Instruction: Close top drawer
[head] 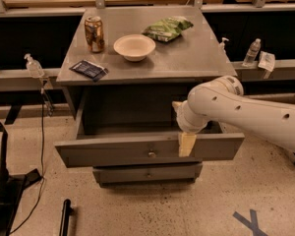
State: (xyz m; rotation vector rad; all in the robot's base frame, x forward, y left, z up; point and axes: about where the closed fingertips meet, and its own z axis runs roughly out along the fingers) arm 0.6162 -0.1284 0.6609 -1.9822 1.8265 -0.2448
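top drawer found pulled well out of the cabinet, interior exposed. my gripper hung over the front panel's upper edge, just right of the knob; open or closed, i could not tell. recommended: press square on the panel near centre and push straight back, level, so the wide drawer would not skew or jam.
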